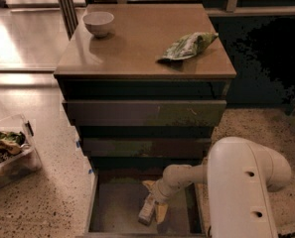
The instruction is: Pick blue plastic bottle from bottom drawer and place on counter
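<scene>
The bottom drawer (107, 207) is pulled open at the foot of the dark cabinet. The blue plastic bottle (146, 210), slim and pale with a whitish label, sits tilted near the middle right of the drawer floor. My gripper (155, 200) reaches down into the drawer from the right on the white arm (184, 175) and is right at the bottle, touching or around its upper part. The counter (137, 43) is the glossy brown top of the cabinet, well above the gripper.
A small white bowl (98, 23) stands at the counter's back left and a green foil snack bag (189, 45) lies at its right. Two shut drawer fronts (144, 113) sit above the open drawer. A bin of clutter (8, 150) stands on the floor at left.
</scene>
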